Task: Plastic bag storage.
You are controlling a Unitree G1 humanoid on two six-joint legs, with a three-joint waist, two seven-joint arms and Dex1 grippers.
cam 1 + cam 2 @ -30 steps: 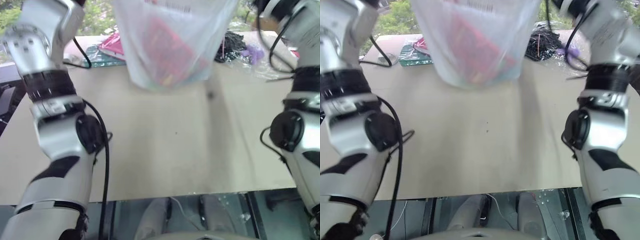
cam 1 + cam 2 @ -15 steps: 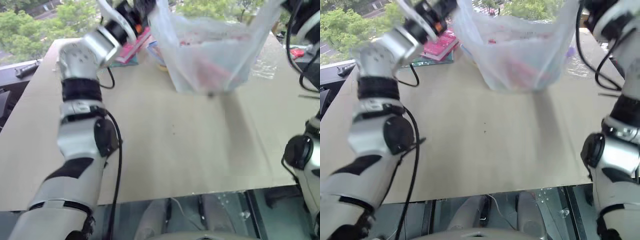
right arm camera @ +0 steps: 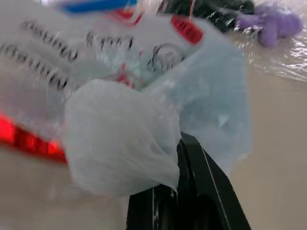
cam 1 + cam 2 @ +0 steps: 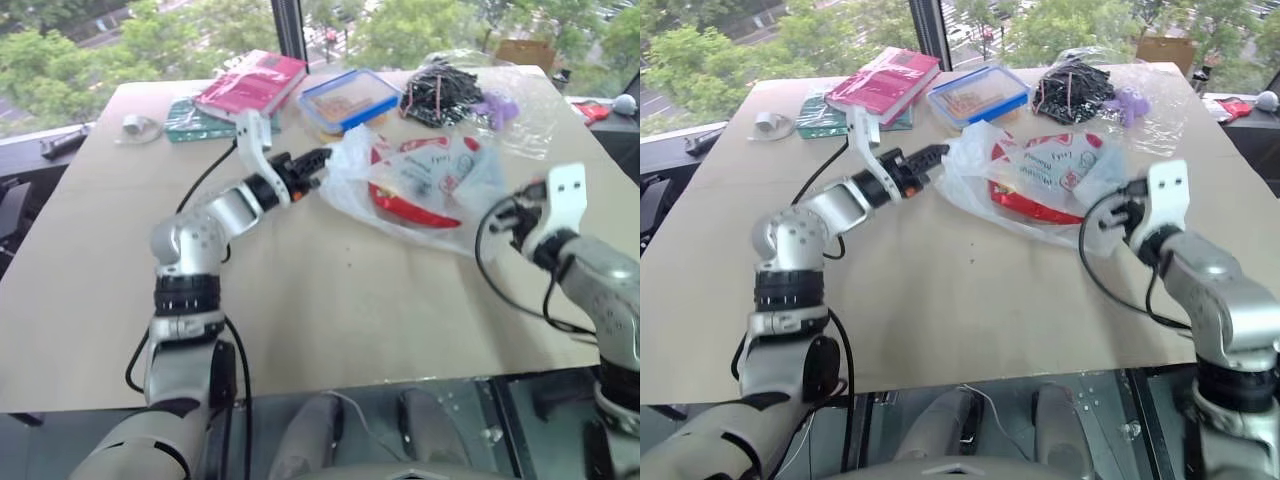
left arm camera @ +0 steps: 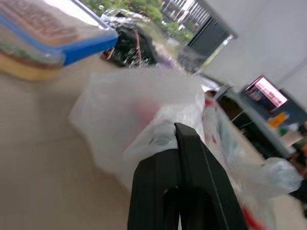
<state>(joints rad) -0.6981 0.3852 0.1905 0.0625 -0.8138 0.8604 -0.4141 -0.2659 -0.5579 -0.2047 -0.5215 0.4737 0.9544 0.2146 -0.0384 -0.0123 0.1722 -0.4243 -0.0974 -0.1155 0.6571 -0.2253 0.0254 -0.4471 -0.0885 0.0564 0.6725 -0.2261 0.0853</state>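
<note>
— Where's the plastic bag (image 4: 420, 190)?

— Lying crumpled on the table (image 4: 330, 300), just in front of the blue-lidded box (image 4: 348, 99) and the red book (image 4: 252, 82).

— Who's got hold of it?

— The left gripper (image 4: 322, 160) has its fingers pressed together on one end. The right gripper (image 4: 505, 215) is at the other end with plastic bunched over its fingers; they're clamped.
</note>
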